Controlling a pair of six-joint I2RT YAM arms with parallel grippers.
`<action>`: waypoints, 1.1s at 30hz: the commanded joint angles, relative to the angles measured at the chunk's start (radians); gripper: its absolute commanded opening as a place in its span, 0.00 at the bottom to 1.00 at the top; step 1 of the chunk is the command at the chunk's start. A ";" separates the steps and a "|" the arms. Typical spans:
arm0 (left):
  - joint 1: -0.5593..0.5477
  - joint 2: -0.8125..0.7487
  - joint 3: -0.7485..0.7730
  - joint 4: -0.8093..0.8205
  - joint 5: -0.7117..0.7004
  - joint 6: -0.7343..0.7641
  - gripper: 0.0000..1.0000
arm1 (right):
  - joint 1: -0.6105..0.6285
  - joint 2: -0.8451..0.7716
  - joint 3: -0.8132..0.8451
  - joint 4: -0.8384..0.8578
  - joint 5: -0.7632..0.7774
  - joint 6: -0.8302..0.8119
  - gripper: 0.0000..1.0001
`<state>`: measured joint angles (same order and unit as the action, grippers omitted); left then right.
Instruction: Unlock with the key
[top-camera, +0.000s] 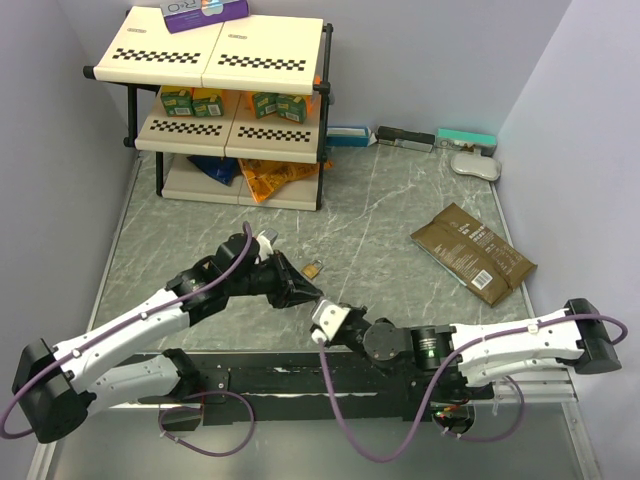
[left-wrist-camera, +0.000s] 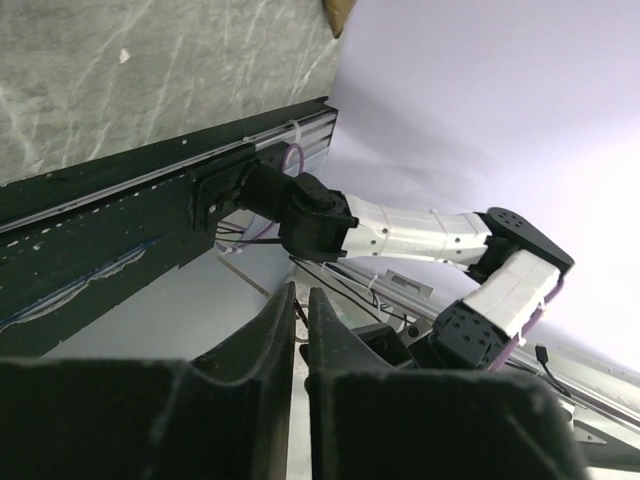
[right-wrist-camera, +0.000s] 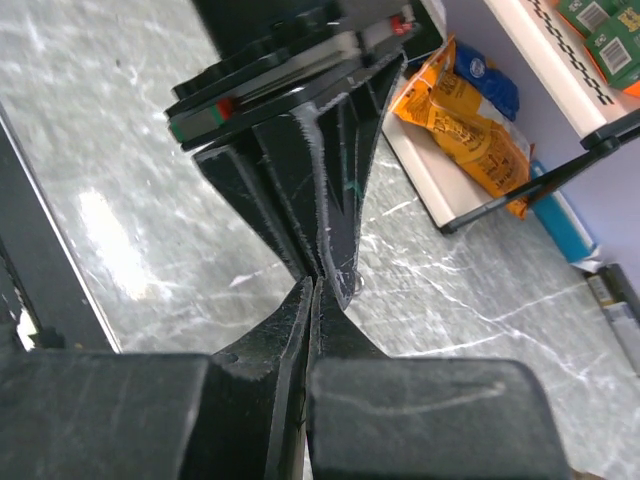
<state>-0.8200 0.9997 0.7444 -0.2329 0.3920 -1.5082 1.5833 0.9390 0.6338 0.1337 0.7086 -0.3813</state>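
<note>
My left gripper (top-camera: 311, 294) and right gripper (top-camera: 322, 311) meet tip to tip above the table's near middle. In the right wrist view the left gripper's fingers (right-wrist-camera: 335, 200) come down onto my right gripper (right-wrist-camera: 315, 284). Both pairs of jaws are pressed together. A small metal ring (right-wrist-camera: 354, 285), the only visible part of the key, peeks out at the left fingertip. The key's blade is hidden. In the left wrist view the left gripper (left-wrist-camera: 300, 293) shows only a thin slit. The smaller brass padlock (top-camera: 312, 268) lies on the table just behind the grippers. The larger padlock is out of view.
A brown flat packet (top-camera: 472, 252) lies at the right. A checkered shelf rack (top-camera: 225, 60) with green boxes stands at the back left, with orange snack bags (top-camera: 270, 178) under it. Small boxes line the back wall. A black rail (top-camera: 300, 378) runs along the near edge.
</note>
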 joint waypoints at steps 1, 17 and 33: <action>0.004 0.013 0.021 -0.026 0.024 -0.021 0.09 | 0.033 0.035 0.033 0.041 0.048 -0.059 0.00; 0.056 -0.059 -0.066 0.216 -0.057 0.129 0.01 | 0.049 0.004 0.037 -0.046 0.022 0.051 0.19; 0.093 -0.104 -0.166 0.446 -0.159 0.294 0.01 | -0.015 -0.117 0.001 -0.179 -0.030 0.306 0.60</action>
<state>-0.7361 0.9215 0.5758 0.1051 0.2638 -1.3464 1.6184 0.9165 0.6346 -0.0021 0.7193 -0.2024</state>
